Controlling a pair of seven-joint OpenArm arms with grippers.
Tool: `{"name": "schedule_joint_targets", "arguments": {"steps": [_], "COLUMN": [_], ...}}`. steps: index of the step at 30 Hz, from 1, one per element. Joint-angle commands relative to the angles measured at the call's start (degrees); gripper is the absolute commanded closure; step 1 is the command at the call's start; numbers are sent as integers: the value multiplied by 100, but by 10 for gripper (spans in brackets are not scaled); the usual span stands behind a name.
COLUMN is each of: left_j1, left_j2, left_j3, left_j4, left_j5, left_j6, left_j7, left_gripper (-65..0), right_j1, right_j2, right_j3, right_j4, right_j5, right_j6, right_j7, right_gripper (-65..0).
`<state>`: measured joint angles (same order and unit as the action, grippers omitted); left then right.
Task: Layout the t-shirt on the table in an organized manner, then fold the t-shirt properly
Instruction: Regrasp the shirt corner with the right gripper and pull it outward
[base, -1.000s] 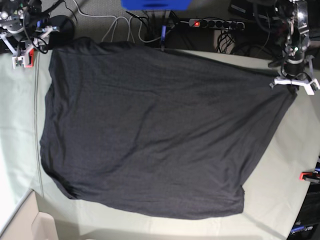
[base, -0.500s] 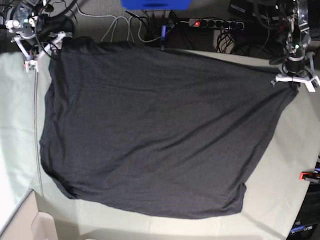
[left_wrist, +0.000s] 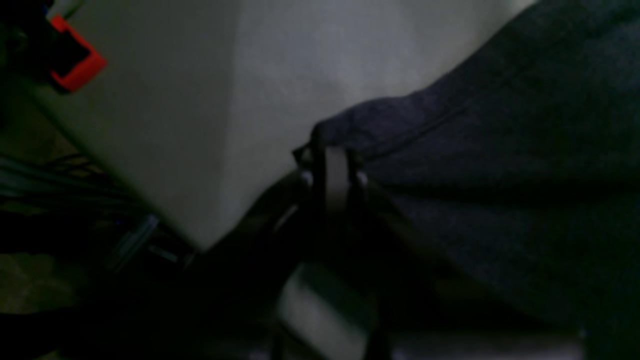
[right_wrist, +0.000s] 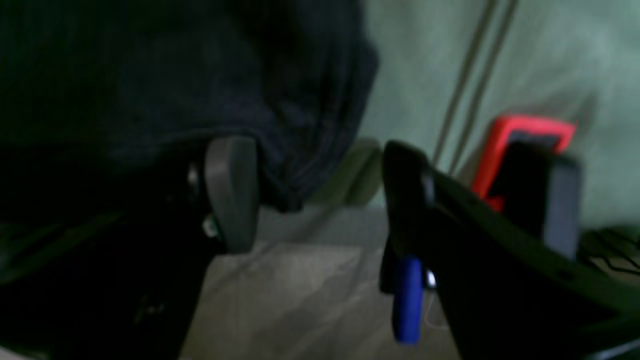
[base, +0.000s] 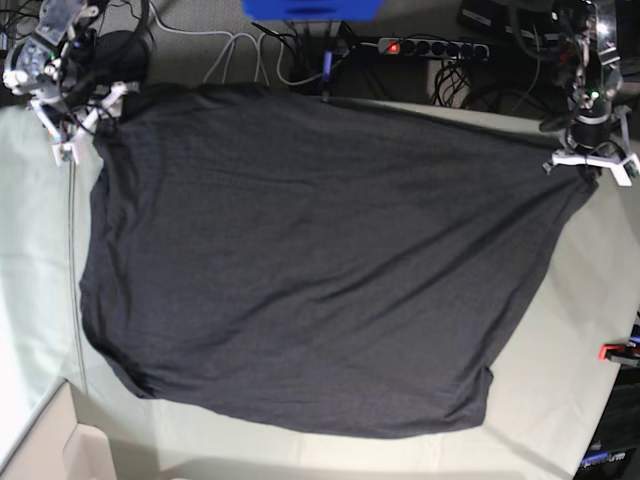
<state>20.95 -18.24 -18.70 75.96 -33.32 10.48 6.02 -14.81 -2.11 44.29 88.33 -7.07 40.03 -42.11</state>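
Note:
The charcoal t-shirt (base: 300, 260) lies spread wide on the pale green table (base: 570, 330), plain side up, with no print showing. My left gripper (base: 590, 166) is at the shirt's far right corner and is shut on its hem (left_wrist: 380, 120); the closed fingers (left_wrist: 334, 172) pinch the fabric edge. At the shirt's top left corner, my right gripper (base: 88, 122) stands open. In the right wrist view that corner of the shirt (right_wrist: 305, 145) hangs between the grey pad (right_wrist: 232, 195) and the dark finger (right_wrist: 407, 200), with neither one pressing it.
A power strip (base: 430, 47), cables and a blue object (base: 310, 8) lie beyond the table's back edge. Red clamps sit at the table's edges (base: 612, 351) (right_wrist: 525, 145) (left_wrist: 77, 62). A pale box corner (base: 60, 450) is at the lower left.
My right gripper has come down at the shirt's top left corner, staying open. The left gripper keeps its hold and has barely moved.

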Motion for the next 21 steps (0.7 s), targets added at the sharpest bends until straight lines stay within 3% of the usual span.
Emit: {"name": "schedule_joint_targets", "arguments": {"steps": [1, 5, 15, 21], "left_j1": [2, 2, -86, -86], "left_j2": [-97, -97, -88, -88], "left_j3": [-60, -69, -69, -69], "left_j4": [74, 74, 74, 83], "left_j5": [40, 40, -4, -13], "left_j6": [20, 20, 29, 29], "left_j7": [-149, -149, -149, -149], "left_gripper": [0, 0, 0, 0], "right_j1": [70, 369, 1353, 1485], "right_j2": [92, 277, 892, 1050], "right_j3": [15, 6, 6, 6], "right_j4": [-29, -390, -1559, -1049], "right_j5": [26, 26, 17, 17], "right_j6": [-3, -3, -3, -3], "right_j7": [66, 66, 74, 48], "right_gripper": [-368, -317, -323, -322]}}
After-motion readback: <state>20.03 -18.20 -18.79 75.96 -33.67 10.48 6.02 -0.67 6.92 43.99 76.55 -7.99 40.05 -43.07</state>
